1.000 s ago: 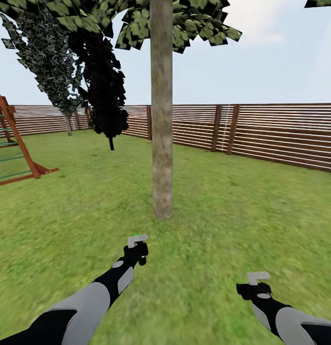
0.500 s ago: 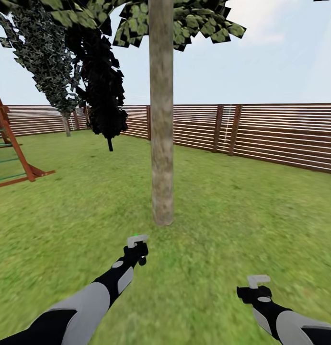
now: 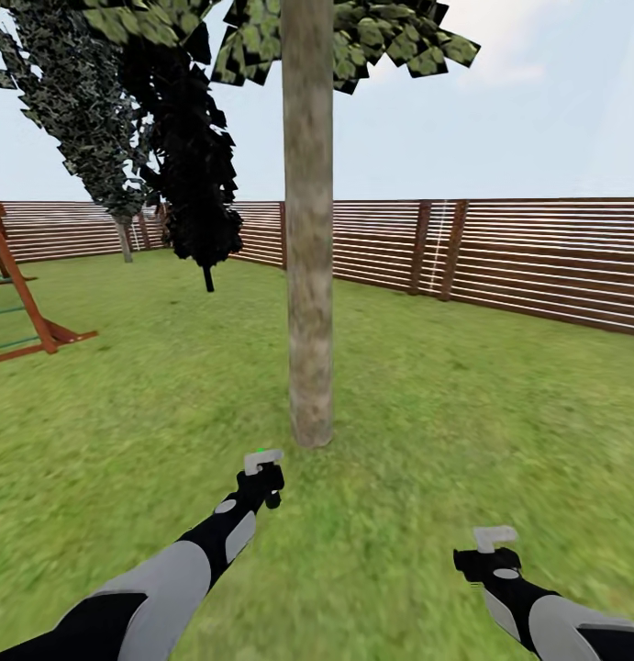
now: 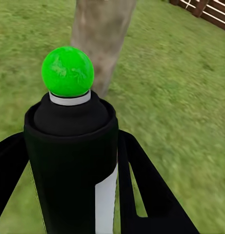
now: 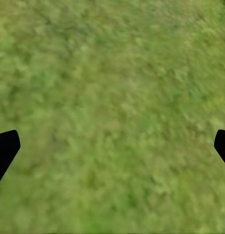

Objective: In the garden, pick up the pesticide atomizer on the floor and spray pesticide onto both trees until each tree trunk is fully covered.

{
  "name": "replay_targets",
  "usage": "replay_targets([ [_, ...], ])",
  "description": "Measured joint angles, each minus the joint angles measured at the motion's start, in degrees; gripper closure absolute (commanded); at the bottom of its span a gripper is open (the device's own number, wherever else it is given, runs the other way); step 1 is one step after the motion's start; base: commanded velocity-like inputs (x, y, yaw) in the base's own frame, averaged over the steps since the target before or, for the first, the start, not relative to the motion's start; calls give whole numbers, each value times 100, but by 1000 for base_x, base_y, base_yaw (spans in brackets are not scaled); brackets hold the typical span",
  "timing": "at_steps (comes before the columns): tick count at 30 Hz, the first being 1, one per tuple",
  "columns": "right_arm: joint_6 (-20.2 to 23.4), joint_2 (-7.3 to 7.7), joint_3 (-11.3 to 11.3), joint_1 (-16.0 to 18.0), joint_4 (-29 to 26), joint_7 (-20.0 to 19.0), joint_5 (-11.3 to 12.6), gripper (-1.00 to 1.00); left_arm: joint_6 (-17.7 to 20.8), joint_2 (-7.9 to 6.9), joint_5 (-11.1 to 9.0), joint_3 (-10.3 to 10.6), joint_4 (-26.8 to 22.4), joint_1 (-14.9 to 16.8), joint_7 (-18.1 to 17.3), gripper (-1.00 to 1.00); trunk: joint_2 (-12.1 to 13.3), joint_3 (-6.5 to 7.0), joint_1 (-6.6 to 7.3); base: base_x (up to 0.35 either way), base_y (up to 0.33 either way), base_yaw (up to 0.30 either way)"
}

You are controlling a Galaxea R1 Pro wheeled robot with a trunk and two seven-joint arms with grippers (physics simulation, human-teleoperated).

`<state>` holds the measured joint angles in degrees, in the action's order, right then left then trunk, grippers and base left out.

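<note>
Lawn point(image 3: 500, 404) around the trunk point(image 3: 309, 275); left fingers point(image 4: 141, 185) clamp the green-capped atomizer point(image 4: 71, 161), right fingers point(image 5: 6, 148) spread.

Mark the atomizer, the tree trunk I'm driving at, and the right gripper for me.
pesticide atomizer point(image 4: 68, 161): left wrist view, on its black body below the green ball cap.
tree trunk point(image 3: 309, 275): head view, midway up the bare column.
right gripper point(image 5: 112, 146): right wrist view, midway between its open fingers, over grass.

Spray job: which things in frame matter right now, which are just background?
Job:
- spray bottle, black with a green ball top, clamped in the left gripper
- tree trunk straight ahead
- right gripper, open over grass

Background:
- slatted fence
- wooden playset
- dark conifer
- lawn
</note>
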<state>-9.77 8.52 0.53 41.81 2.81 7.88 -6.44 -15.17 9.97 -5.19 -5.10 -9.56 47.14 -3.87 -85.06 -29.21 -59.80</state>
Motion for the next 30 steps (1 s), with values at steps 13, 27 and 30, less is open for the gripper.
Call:
replay_targets([
  [13,-1,0,0,0,1,1,-1,-100,0,0,-1,2,8,0,-3,100,0,0,0,350,-106,0],
  [27,-1,0,0,0,1,1,-8,-100,0,0,-1,2,9,0,-3,100,0,0,0,348,-133,0],
  [30,-1,0,0,0,4,0,-8,-100,0,0,-1,2,9,0,-3,100,0,0,0,348,-134,0],
])
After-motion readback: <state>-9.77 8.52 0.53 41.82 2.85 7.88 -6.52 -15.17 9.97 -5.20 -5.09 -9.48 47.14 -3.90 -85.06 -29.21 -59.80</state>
